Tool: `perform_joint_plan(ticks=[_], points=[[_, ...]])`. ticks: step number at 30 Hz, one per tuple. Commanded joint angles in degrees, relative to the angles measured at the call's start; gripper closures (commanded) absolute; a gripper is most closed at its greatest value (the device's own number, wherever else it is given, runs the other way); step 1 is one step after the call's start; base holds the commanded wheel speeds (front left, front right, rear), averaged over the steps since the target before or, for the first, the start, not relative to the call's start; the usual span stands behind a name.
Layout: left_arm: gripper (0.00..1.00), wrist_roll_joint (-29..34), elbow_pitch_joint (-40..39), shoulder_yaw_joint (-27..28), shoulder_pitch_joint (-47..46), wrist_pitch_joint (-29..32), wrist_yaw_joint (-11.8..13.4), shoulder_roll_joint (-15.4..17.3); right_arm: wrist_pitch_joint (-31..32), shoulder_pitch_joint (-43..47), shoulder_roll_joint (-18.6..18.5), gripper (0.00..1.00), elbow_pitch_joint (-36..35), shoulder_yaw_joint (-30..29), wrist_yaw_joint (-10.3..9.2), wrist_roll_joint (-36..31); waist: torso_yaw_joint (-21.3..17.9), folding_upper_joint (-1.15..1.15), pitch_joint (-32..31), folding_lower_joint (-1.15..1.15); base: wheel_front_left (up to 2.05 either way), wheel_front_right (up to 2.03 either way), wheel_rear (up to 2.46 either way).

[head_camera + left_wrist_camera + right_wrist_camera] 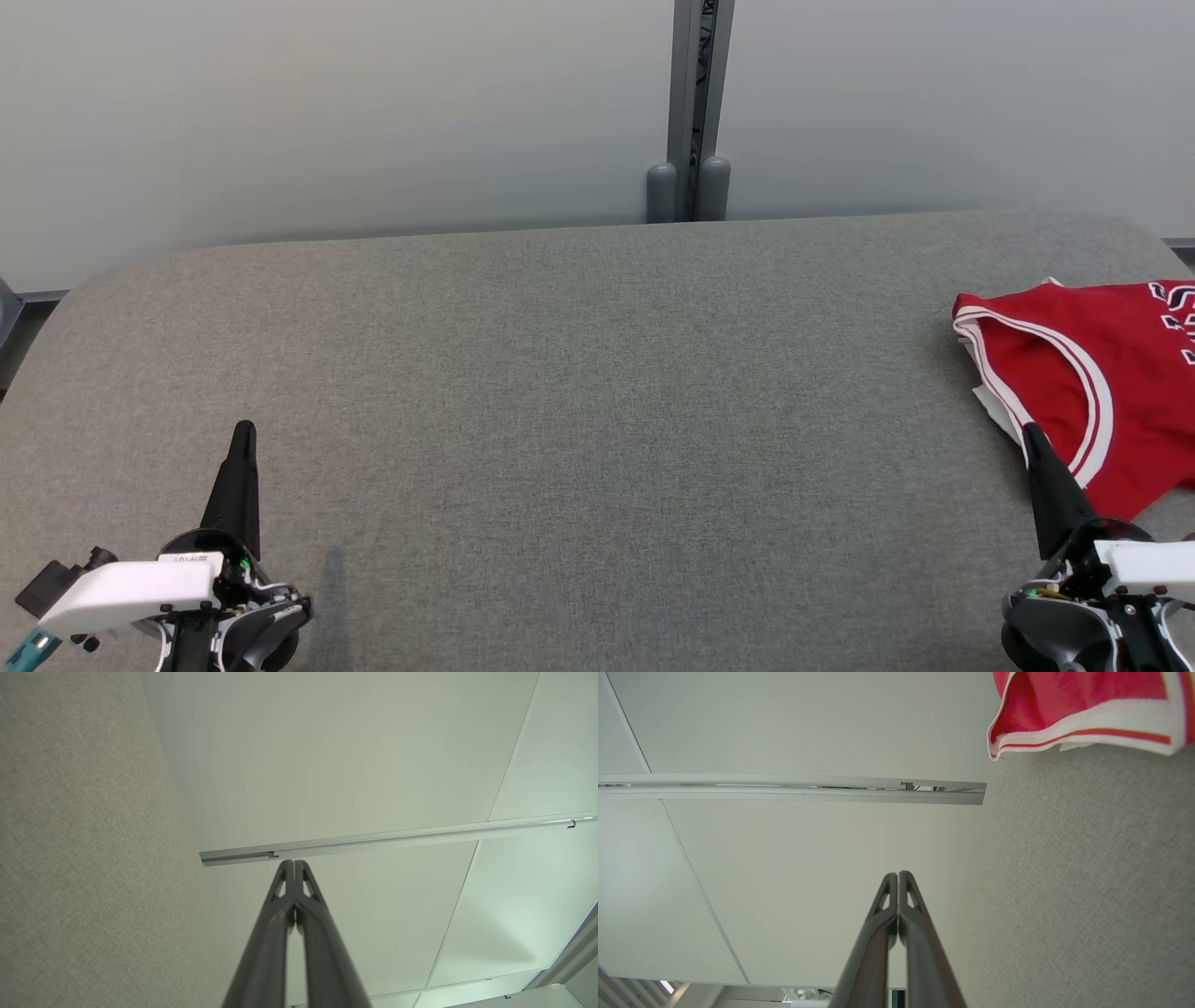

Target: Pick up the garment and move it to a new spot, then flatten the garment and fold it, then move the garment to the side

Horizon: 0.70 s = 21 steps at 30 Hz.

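Observation:
The garment [1083, 373] is a red sleeveless jersey with white trim, lying at the right edge of the grey table and running out of the head view. Its trimmed corner [1078, 714] appears at the top right of the right wrist view. My right gripper [1031, 433] is shut and empty at the lower right, its tip in line with the jersey's lower left edge; whether it touches the cloth I cannot tell. Both fingers [898, 875] are pressed together there. At the lower left my left gripper [245, 429] is shut with nothing in it, far from the jersey, fingers [293, 863] closed.
The grey fabric-covered table [579, 401] stretches wide between my two grippers. A pale wall with a grey upright post [693, 112] stands behind its far edge. The table's rounded corners fall away at the far left and far right.

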Motion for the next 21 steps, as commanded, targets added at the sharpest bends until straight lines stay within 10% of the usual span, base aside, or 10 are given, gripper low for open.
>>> perform_joint_plan(ticks=[1,21], points=[[1.0,-0.09,-0.12,0.21,-0.69,0.16,-0.15,0.31,0.16,-0.51,-0.25,1.0,-0.17,0.0,0.02,0.14,0.0,0.0,0.0,0.0,0.0,0.0,0.0],[1.0,-0.08,-0.12,0.21,-0.69,0.16,-0.15,0.31,0.16,-0.51,-0.25,1.0,-0.17,0.01,0.02,0.14,0.0,0.0,0.0,0.0,0.0,0.0,0.0]])
